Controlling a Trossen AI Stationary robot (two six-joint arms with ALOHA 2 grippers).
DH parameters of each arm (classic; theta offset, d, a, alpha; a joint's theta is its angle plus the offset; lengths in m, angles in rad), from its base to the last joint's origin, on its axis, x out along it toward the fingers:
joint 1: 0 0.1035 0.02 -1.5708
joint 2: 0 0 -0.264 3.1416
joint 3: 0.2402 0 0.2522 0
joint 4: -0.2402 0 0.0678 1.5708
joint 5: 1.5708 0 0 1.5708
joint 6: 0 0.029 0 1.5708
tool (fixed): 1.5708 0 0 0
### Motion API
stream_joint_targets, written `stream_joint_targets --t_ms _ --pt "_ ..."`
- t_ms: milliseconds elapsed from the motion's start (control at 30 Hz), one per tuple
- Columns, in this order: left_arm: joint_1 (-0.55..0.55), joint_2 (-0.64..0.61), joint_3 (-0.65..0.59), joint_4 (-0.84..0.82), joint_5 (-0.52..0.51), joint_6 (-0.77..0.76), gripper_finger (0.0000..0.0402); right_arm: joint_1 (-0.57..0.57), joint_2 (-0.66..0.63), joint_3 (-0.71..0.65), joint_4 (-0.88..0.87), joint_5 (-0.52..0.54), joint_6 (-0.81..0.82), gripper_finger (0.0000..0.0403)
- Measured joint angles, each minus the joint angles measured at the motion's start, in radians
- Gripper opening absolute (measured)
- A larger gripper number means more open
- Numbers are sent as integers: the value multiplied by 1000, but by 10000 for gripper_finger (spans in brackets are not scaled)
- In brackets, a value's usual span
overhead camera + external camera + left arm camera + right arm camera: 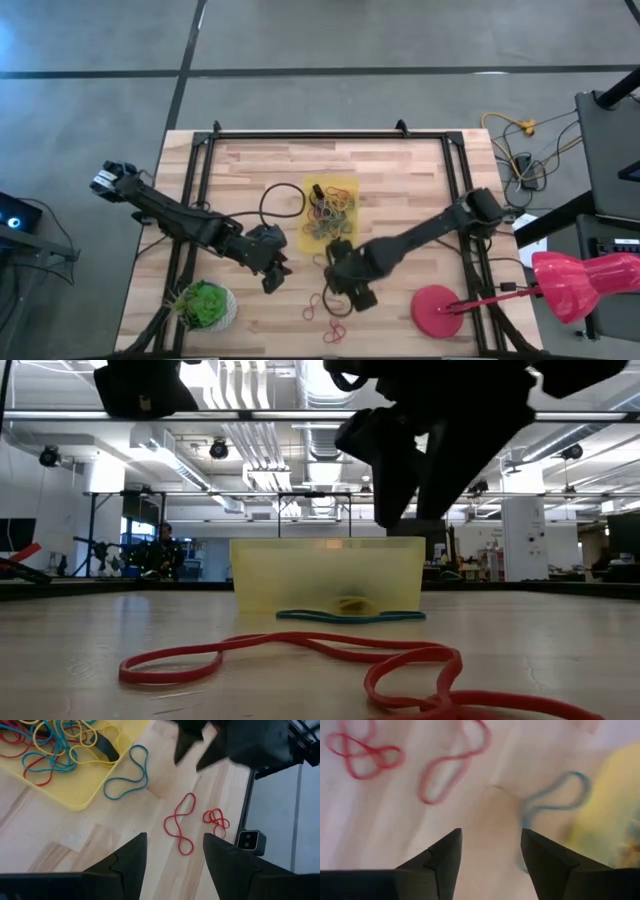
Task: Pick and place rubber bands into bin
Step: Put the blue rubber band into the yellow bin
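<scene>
Most of the rubber bands already lie in the bin, a shallow translucent yellow tray near the middle of the table; the left wrist view shows them as a tangle of red, yellow and blue-green loops, with a small dark block among them. Three bands are left outside. A blue-green band lies on the wood, touching or just beside the bin's near corner; the low view shows it flat against the foot of the bin wall. A long red band and a small knotted red band lie on the wood farther from the bin, near each other but apart.

Right gripper: it hangs above the table between the bin and the red bands. Its fingers stand spread in the right wrist view, with only bare wood between them, so it holds nothing. Left gripper: it hovers over the table beside the bin on the left arm's side, its fingers likewise parted and empty.

Judged from this layout, the task is largely done. What is left appears to be the collection of the three stray bands, the blue-green one needing the shortest carry. A green plant ball and a red disc sit at the table's near edge, well clear of the work.
</scene>
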Motion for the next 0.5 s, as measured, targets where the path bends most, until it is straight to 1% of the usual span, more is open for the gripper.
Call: stream_joint_targets --t_ms 100,267,500 --pt "0 5 0 8 0 0 178 9 41 7 45 -2 63 182" --pt "0 10 0 8 0 0 178 -10 85 13 94 12 172 166" --pt "0 10 0 7 0 0 178 -32 125 14 103 12 304 151"
